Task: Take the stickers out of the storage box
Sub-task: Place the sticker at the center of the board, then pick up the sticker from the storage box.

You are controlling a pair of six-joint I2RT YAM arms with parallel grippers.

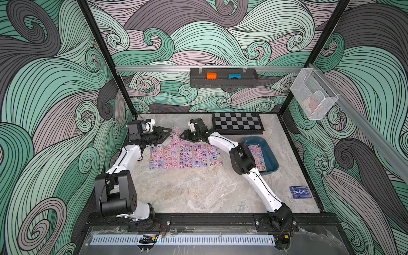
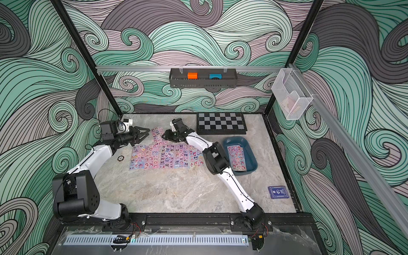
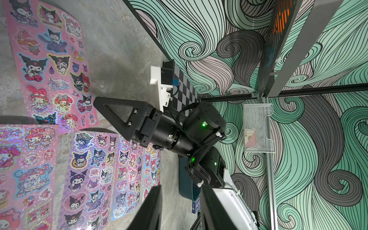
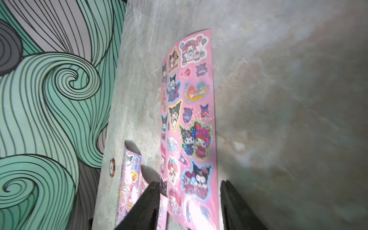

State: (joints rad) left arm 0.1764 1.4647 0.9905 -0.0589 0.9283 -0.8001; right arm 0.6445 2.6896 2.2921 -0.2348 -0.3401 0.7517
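Item: stickers [image 1: 185, 156], a row of sheets flat on the surface, edges overlapping, near its middle. Item: pink sheet [image 4: 189, 119], curling, lying just beyond that row between my right jaws, which stand parted and grip nothing. Item: at least one more sheet [image 2: 236, 157], flat inside the storage box [image 1: 270, 152], whose edge my right elbow [image 1: 241, 159] overlaps in both top views. Item: left jaws, parted, empty, hovering just beside the pink sheet. Hazards, as I judge them: the curled sheet catching my right jaws as they lift away and dragging across the row; the flat sheet in the box resisting a pinch, so the light box slides or tips.
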